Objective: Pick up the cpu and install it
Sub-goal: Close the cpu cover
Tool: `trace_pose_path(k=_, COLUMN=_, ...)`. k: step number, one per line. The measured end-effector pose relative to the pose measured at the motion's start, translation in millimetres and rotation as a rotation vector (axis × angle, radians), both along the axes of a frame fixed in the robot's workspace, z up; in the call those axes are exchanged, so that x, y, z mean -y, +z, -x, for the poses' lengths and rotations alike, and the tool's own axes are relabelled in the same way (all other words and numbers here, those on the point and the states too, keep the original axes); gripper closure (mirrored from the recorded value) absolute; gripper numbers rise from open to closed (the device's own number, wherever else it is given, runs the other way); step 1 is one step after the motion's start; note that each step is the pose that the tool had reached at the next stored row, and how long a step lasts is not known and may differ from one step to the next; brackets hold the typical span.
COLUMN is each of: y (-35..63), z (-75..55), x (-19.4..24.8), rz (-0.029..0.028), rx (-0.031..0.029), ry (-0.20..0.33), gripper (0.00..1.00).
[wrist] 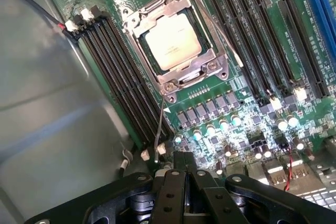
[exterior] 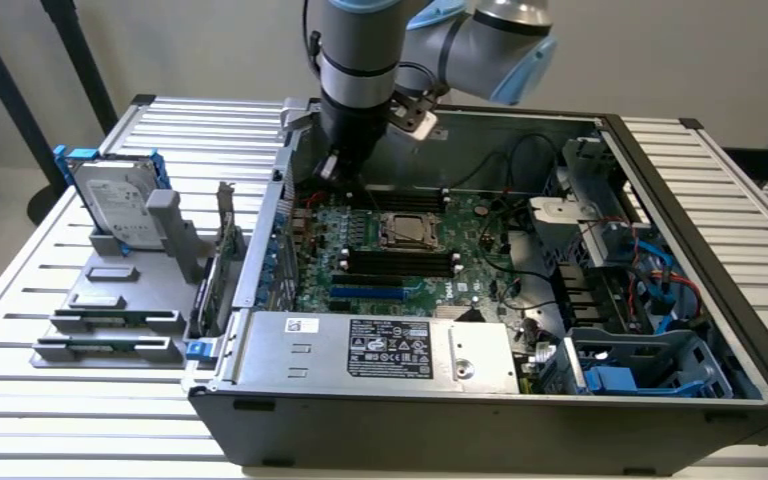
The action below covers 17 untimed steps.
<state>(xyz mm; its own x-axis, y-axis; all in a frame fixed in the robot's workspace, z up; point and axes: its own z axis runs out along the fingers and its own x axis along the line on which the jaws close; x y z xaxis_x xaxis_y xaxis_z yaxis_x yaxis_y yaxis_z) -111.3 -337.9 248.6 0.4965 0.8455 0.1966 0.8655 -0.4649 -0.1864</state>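
The cpu (wrist: 173, 41) is a small square chip with a pale metal top, lying flat in the motherboard socket inside its silver frame (wrist: 212, 67). In the exterior view the cpu (exterior: 407, 230) sits at the middle of the green board in the open computer case. My gripper (wrist: 185, 165) is shut with nothing between its black fingers, and it hovers above the board a short way from the socket, past a thin wire lever (wrist: 160, 121). From outside, the gripper (exterior: 333, 172) hangs over the back of the board, toward the exterior view's left of the socket.
Black memory slots (wrist: 123, 72) flank the socket on both sides. The case wall (exterior: 267, 230) stands close to the arm. A hard drive in a blue bracket (exterior: 111, 205) and grey tray blocks (exterior: 111, 320) sit outside the case. A power supply (exterior: 371, 345) fills the front.
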Motion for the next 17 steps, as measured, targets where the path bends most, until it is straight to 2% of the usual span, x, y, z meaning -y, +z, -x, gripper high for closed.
trace_pose_path(k=3, y=0.8, z=1.8, x=0.0, rz=-0.0055, rx=0.0000, ry=-0.021, gripper=0.89)
trace_pose_path(k=10, y=0.7, z=2.2, x=0.0, rz=-0.0087, rx=0.0003, ry=-0.120, gripper=0.89)
trace_pose_path(k=17, y=0.7, z=3.2, x=0.0, rz=-0.0191, rx=0.0001, ry=-0.207, gripper=0.89)
